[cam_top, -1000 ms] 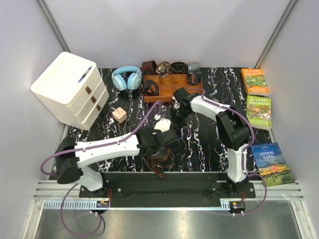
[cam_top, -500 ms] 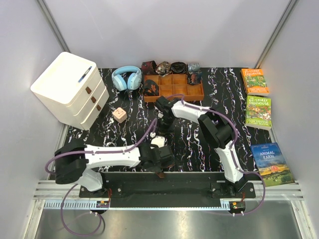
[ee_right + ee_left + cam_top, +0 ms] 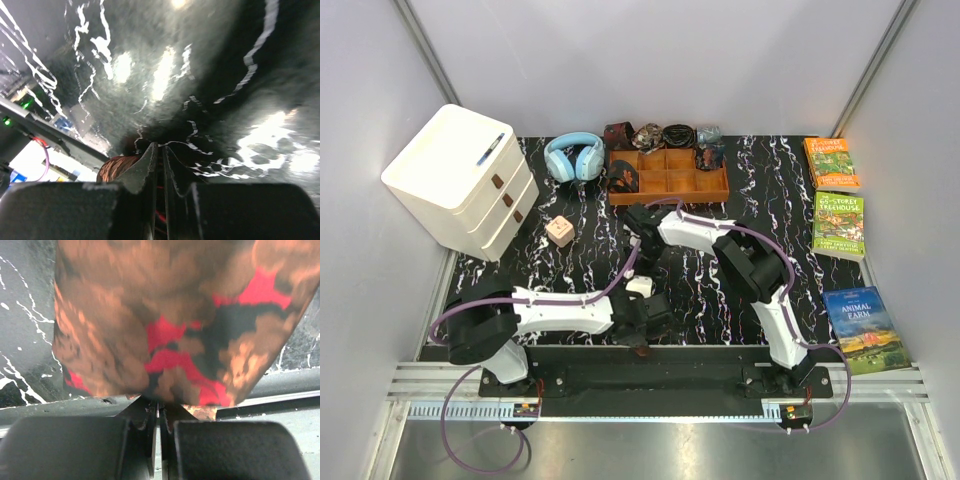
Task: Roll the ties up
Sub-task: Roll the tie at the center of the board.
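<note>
A tie [image 3: 165,315], dark brown with reddish-tan and red patches, fills the left wrist view. My left gripper [image 3: 160,407] is shut on its near edge. In the top view my left gripper [image 3: 642,330] sits low at the table's near edge, and only a bit of the tie [image 3: 640,351] shows past it. My right gripper [image 3: 641,245] is at mid-table, tilted down. In the right wrist view it [image 3: 161,150] is shut with a strip of the tie [image 3: 117,167] between the fingers. Other rolled ties [image 3: 648,135] lie behind and inside the orange-brown tray [image 3: 668,196].
A white drawer unit [image 3: 460,180] stands at far left, with blue headphones [image 3: 574,155] and a small pink cube [image 3: 559,231] nearby. Three books [image 3: 838,225] lie along the right side. A purple cable [image 3: 620,275] crosses between the arms.
My right gripper has swung left and nearer. My left gripper has drawn back to the near edge, and the tie heap seen before is now mostly hidden under it.
</note>
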Available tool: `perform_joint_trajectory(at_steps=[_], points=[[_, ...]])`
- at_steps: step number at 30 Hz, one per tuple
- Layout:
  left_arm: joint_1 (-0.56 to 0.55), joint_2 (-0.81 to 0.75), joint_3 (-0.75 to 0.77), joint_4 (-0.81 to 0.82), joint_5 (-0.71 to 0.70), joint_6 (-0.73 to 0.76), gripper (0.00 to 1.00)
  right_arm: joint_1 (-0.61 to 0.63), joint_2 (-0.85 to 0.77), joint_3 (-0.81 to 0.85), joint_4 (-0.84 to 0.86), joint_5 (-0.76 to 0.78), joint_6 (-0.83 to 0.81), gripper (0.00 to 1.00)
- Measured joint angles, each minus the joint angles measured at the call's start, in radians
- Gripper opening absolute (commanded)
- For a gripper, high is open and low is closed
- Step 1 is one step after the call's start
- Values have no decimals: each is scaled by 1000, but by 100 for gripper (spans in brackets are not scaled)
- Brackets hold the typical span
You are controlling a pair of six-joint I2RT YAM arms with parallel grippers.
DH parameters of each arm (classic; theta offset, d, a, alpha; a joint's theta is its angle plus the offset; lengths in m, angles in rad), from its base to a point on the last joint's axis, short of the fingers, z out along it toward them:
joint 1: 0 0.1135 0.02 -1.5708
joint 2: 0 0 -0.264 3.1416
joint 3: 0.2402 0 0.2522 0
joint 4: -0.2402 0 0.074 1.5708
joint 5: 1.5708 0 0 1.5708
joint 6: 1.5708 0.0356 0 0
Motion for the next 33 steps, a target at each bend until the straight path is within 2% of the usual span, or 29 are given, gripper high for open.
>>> perform_joint_trajectory(at_steps=[7,15,18,20,22,29,33], points=[[11,3,0,-16,-43,-2,4,30,-15,-50,67,-51,42,15],[14,14,7,-26,-64,-1,4,47,-51,-109,143,-42,94,15],[16,14,7,-26,-66,0,14,48,-60,-122,158,-37,105,15],[16,14,7,-29,-68,2,25,48,-60,-122,160,-34,108,15],[17,11,5,-36,-72,11,30,48,-60,-122,160,-34,109,15],[14,-83,-33,-69,-79,14,35,55,-40,-76,111,-18,93,18],[-16,-171,-31,-90,-80,10,43,53,-16,-30,63,-15,73,18]])
